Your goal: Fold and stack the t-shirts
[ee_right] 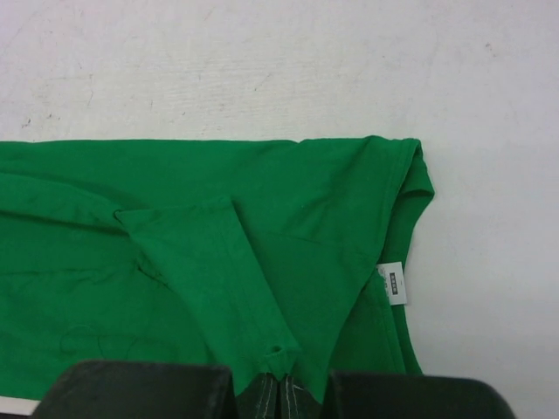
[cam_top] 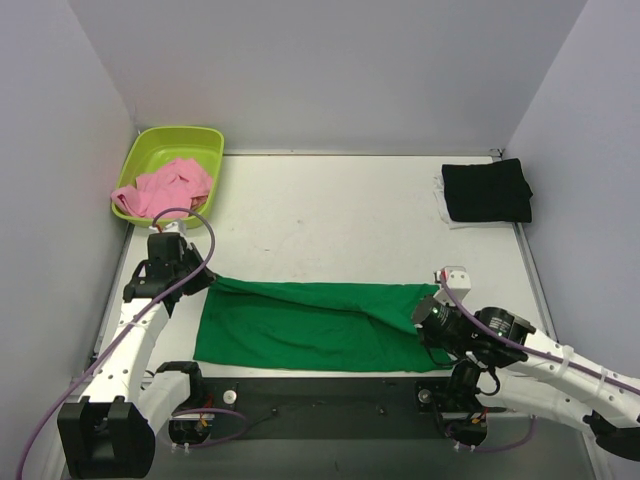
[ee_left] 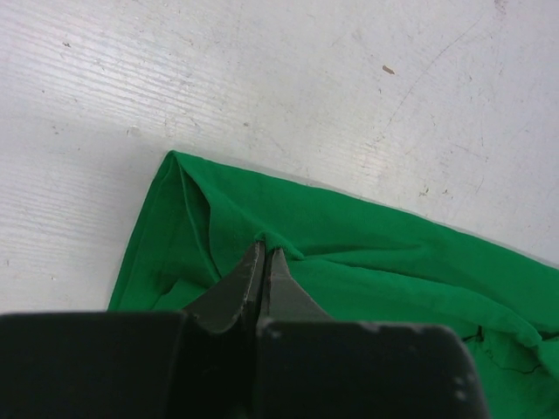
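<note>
The green t-shirt (cam_top: pixel 310 322) lies folded lengthwise as a long band across the near table. My left gripper (cam_top: pixel 200 277) is shut on its far left corner; in the left wrist view a pinch of green cloth (ee_left: pixel 288 262) sits between the tips of that gripper (ee_left: pixel 265 253). My right gripper (cam_top: pixel 428 312) is shut on the shirt's right end; its wrist view shows a fold of cloth (ee_right: pixel 262 288) running into the closed gripper (ee_right: pixel 283 377). The black t-shirt (cam_top: pixel 486 191) lies folded at the far right. The pink t-shirt (cam_top: pixel 165 187) is bunched in the tub.
A lime-green plastic tub (cam_top: pixel 152 148) stands at the far left corner. A white label (ee_right: pixel 393 283) hangs at the green shirt's right edge. Grey walls close in the table on three sides. A dark strip (cam_top: pixel 320 390) runs along the near edge between the arm bases.
</note>
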Action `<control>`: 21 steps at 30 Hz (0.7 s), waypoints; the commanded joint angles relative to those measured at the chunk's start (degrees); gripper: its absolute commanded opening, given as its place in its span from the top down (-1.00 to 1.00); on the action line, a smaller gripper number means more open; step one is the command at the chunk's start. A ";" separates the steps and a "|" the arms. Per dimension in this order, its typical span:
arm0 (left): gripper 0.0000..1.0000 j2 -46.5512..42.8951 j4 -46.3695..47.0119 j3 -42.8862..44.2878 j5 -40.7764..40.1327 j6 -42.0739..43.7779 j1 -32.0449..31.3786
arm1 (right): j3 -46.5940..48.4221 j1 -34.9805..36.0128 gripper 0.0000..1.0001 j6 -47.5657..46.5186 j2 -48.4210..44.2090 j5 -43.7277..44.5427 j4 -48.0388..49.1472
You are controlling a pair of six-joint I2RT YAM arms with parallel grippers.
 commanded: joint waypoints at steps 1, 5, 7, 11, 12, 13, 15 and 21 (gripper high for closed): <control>1.00 -0.78 0.67 0.39 0.61 0.49 0.29 | -1.15 2.61 1.00 5.39 1.05 3.06 -3.32; 1.00 -1.04 0.76 0.30 0.96 0.49 0.29 | -1.50 5.25 1.00 7.86 1.32 3.49 -4.03; 1.00 -1.13 0.76 0.13 0.88 0.41 0.29 | -1.68 6.48 1.00 8.47 1.84 3.67 -4.46; 1.00 -1.48 0.85 -0.13 0.96 0.41 0.29 | -1.50 8.94 1.00 11.02 2.55 4.28 -5.34; 1.00 -1.39 0.94 -0.14 1.05 0.32 0.29 | -1.67 9.47 1.00 11.46 2.81 4.64 -5.52; 1.00 -1.39 1.03 -0.05 1.14 0.41 0.29 | -1.59 10.34 1.00 11.90 2.90 4.81 -5.78; 1.00 -1.22 1.29 -0.22 1.84 0.49 0.29 | -1.59 10.88 0.86 12.96 3.43 5.69 -6.14; 0.62 -0.95 1.29 0.04 2.55 0.76 0.29 | 0.08 11.49 -0.52 13.05 5.45 7.89 -6.14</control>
